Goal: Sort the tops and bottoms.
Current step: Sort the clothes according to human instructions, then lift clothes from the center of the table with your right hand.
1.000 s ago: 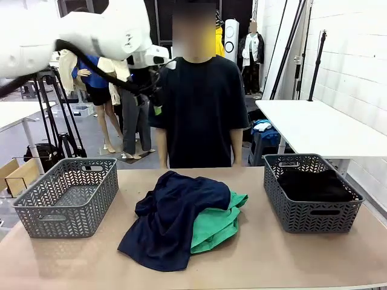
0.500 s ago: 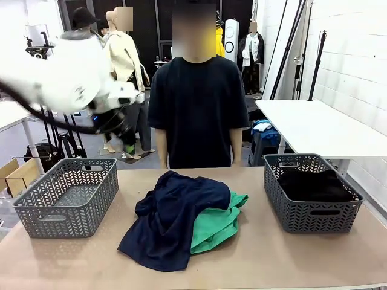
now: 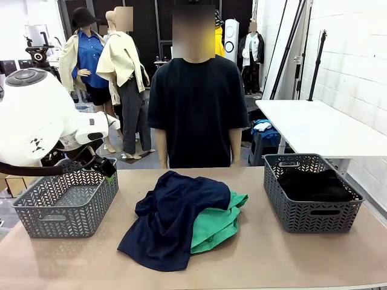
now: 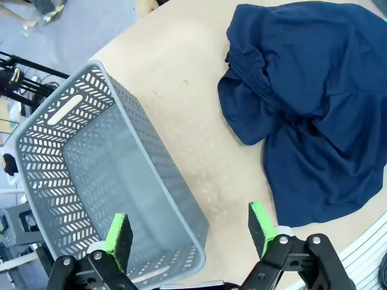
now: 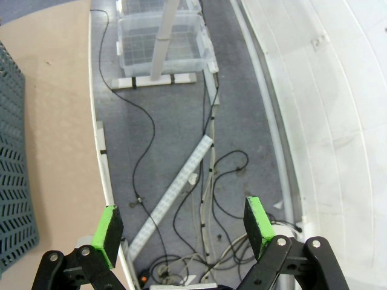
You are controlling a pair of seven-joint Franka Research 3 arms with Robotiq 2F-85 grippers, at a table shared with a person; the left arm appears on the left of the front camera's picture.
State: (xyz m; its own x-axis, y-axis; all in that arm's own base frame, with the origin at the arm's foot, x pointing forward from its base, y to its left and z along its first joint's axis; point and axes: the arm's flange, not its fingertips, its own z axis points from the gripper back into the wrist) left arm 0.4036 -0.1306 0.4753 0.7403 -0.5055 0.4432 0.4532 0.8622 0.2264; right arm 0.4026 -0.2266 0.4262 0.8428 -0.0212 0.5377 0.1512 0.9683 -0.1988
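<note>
Grey mesh basket [image 3: 66, 196] sits at 9 o'clock on the table [image 3: 272, 260]; my left gripper [image 4: 187, 220] hangs above its rim, fingers spread wide, gripping nothing. At centre, a navy garment [image 3: 175, 214] lies heaped over a green garment [image 3: 221, 225]. At 3 o'clock, a second basket [image 3: 311, 211] holds dark clothing [image 3: 314, 184]. My right gripper [image 5: 181, 211] hangs released over cabled floor [image 5: 181, 121].

I see the left basket [image 3: 66, 211] at the bench's [image 3: 290, 260] left end and the right basket [image 3: 311, 219] opposite, with clothes [image 3: 314, 184] in it. Between them, the upper garment [image 3: 172, 217] lies over the lower garment [image 3: 219, 226]. A person [image 3: 196, 109] stands behind.
</note>
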